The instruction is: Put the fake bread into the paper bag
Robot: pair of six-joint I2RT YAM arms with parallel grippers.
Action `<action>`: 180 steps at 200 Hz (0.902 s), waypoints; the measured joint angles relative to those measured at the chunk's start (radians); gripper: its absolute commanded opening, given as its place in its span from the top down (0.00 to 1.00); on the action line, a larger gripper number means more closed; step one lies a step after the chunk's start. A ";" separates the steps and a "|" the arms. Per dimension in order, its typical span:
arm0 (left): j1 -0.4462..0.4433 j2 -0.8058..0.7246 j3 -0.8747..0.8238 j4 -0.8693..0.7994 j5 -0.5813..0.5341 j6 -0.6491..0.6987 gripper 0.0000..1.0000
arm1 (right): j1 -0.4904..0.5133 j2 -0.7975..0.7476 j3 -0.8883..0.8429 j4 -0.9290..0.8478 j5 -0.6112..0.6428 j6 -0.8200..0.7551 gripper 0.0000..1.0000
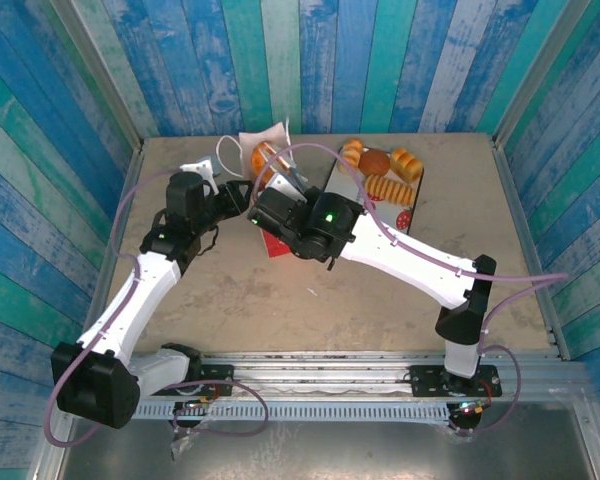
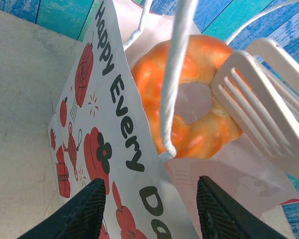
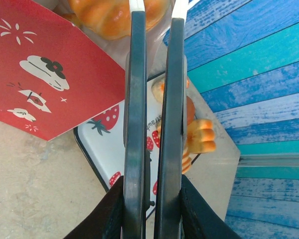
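At the far centre of the tan tabletop (image 1: 280, 300) stood a small white paper gift bag (image 1: 270, 135) (image 2: 114, 124) (image 3: 50, 84) with a red lower part. A glossy orange ring doughnut (image 1: 263, 160) (image 2: 199, 139) (image 3: 109, 15) sat at its mouth, its rim clamped by the right gripper (image 1: 278, 172) (image 3: 158, 5). Black fingers of the left gripper (image 1: 242, 195) (image 2: 150, 186) stood apart with the bag's printed wall between them. Right of the bag lay a white strawberry-print tray (image 1: 332, 178) (image 3: 104, 144) bearing other golden toy pastries (image 1: 385, 170) (image 3: 199, 137).

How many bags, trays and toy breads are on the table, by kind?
White-and-red paper gift bag: 1
White strawberry-print tray: 1
Glossy orange toy ring doughnut, at bag's mouth: 1
Golden toy breads on tray: 4 distinguishable
Total: 7
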 measured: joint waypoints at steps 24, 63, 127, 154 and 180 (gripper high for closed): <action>0.000 0.000 0.000 0.000 0.000 0.002 0.48 | -0.009 0.000 0.000 -0.002 -0.025 0.011 0.68; 0.000 -0.001 0.000 -0.006 -0.010 0.008 0.48 | -0.011 0.000 0.000 -0.003 -0.040 0.020 0.66; 0.000 -0.003 0.000 -0.010 -0.023 0.022 0.46 | -0.016 0.000 0.000 -0.002 -0.042 0.034 0.67; 0.000 -0.003 0.000 -0.013 -0.023 0.021 0.40 | -0.016 0.000 0.003 -0.003 -0.044 0.039 0.67; 0.000 -0.003 0.002 -0.016 -0.023 0.023 0.36 | -0.016 -0.009 0.006 0.002 -0.054 0.043 0.68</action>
